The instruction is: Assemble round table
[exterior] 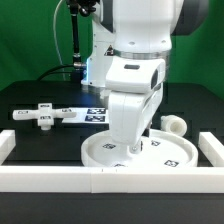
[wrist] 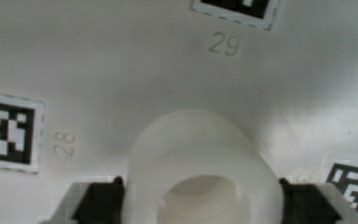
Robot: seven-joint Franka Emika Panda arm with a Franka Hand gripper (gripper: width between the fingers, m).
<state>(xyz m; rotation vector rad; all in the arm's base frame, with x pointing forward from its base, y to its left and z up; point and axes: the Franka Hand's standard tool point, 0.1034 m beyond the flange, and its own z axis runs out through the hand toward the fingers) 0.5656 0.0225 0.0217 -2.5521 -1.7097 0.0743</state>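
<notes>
Wrist view: pincer [wrist: 201,203] straddles smooth white domed stub [wrist: 197,150] over matte tagged disc [wrist: 131,70]; grip cannot tell.

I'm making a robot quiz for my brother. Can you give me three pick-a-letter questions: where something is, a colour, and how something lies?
1. Where is the cross-shaped base from the round disc? A) on top of it B) to the exterior view's left C) to the exterior view's right
2. What colour is the work surface? A) black B) red C) yellow
3. How does the round disc lie? A) flat B) on its edge C) lifted in the air
Answers: B, it sits apart on that side; A, it shows black around the white parts; A, it rests flat on the work surface.
</notes>
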